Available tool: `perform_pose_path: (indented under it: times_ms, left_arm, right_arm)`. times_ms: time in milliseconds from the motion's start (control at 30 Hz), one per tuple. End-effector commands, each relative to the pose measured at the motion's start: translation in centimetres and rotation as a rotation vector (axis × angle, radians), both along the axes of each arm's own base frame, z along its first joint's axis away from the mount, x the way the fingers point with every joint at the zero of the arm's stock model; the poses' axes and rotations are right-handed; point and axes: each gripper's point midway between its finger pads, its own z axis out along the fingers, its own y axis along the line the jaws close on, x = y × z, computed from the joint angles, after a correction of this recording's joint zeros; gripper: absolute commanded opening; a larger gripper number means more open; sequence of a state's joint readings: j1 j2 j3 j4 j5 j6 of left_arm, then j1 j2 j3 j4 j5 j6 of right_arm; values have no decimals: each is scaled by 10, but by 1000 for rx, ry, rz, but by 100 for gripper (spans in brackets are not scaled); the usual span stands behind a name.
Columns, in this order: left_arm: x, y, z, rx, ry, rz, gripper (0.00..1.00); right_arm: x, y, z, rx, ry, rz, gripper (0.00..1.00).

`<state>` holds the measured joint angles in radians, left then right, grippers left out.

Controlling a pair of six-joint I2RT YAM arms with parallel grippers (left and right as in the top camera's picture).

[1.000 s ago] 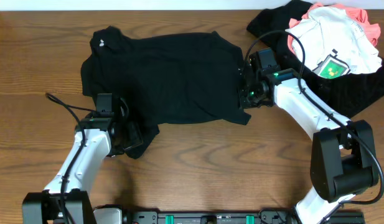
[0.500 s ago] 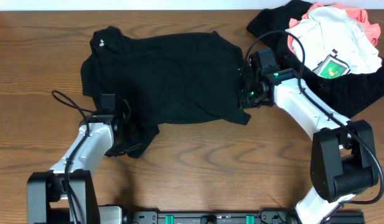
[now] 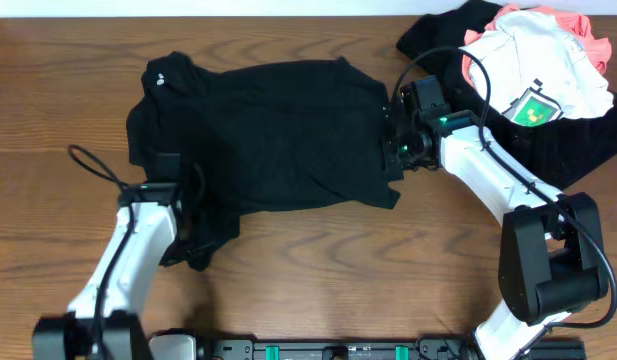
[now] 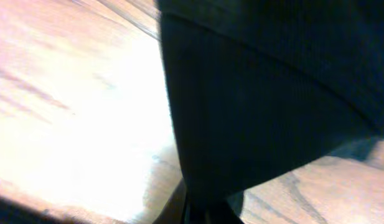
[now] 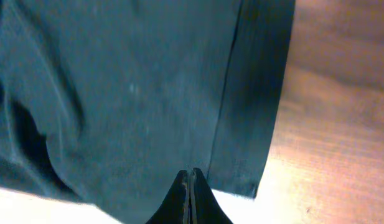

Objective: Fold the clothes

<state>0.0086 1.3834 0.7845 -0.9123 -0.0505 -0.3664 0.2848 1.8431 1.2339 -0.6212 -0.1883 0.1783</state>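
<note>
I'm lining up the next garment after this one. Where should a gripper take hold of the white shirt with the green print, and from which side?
The white shirt lies crumpled on top of a black garment, with a coral-pink one behind its far right. Pinch its bunched left edge, coming from the middle of the table: that side probably lifts free of both.

The spread shirt [image 3: 268, 130] lies on the middle of the table [image 3: 318, 250], with the left gripper [image 3: 193, 245] at its near left corner and the right gripper [image 3: 393, 150] at its right edge, and the heap of other garments [image 3: 533, 90] lies at the far right corner, behind the right arm [image 3: 488, 175].
</note>
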Motion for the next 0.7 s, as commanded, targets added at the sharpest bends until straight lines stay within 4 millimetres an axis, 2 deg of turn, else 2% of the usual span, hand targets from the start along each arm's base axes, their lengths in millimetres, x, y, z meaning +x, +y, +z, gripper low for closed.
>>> perform_pose_path:
  times_ms: [0,100,367,533,667]
  left_arm:
    - [2,13,20,83,-57,62,6]
    - [1,14,27,85,-82,65,6]
    - [2,13,29,84,-99,66,6]
    - [2,12,29,73,-99,66,6]
    - [2,11,29,72,-99,66,6]
  right_arm:
    - [9,-2,2,1,-36,-15,1]
    - [23,7,9,10,-115,28,1]
    - [83,47,47,94,-447,145,1]
    - [120,73,55,85,-467,208,1]
    - [152,96,51,39,-425,290,1]
